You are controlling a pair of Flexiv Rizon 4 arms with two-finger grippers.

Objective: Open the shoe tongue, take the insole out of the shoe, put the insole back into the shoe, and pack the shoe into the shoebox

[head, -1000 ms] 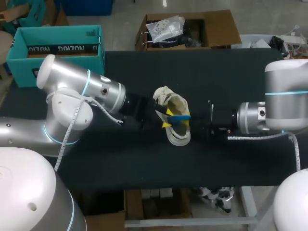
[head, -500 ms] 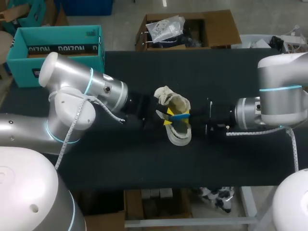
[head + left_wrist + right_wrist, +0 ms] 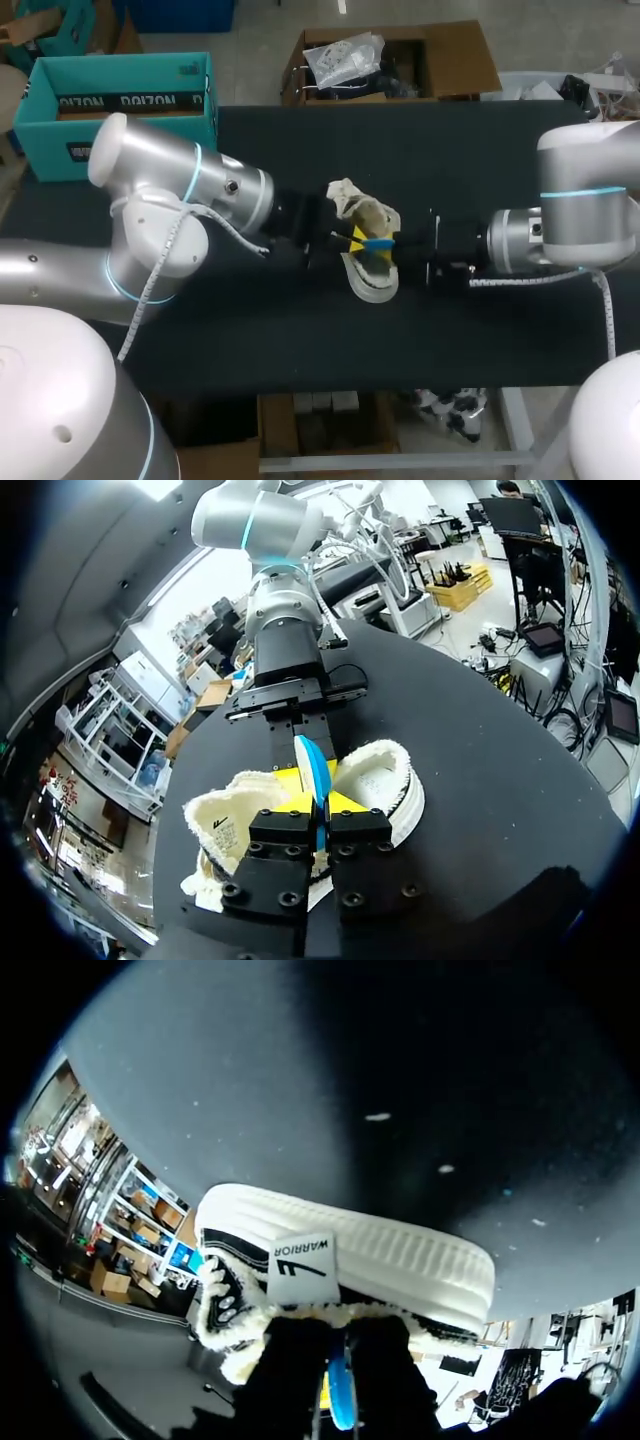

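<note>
— What takes up the most room?

— The dark surface point(image 3: 300, 330), with the left arm point(image 3: 180, 190) lying in across it from one side and the right arm point(image 3: 560, 235) from the other. They point at each other and nearly meet in the middle.

— And the shoebox?

— The teal shoebox point(image 3: 120, 100) stands at the far left corner, just behind the left arm.

— Where is the shoe?

— The white shoe point(image 3: 372, 285) is mid-surface, right between the two arms, with its fleecy lining showing.

— The insole?

— The blue insole point(image 3: 380, 241) is at the shoe's opening, standing on edge (from above it is only a thin blue strip) and running from one arm toward the other.

— How do the jaws stand?

— The left jaws are narrow, pinching the insole, with a yellow fingertip point(image 3: 285, 780) on each side of it over the lining. In the right wrist view, the right jaws reach over the shoe's collar from the outer side, and the insole's other end sits tight between their dark fingers, so they look closed on it too.
</note>
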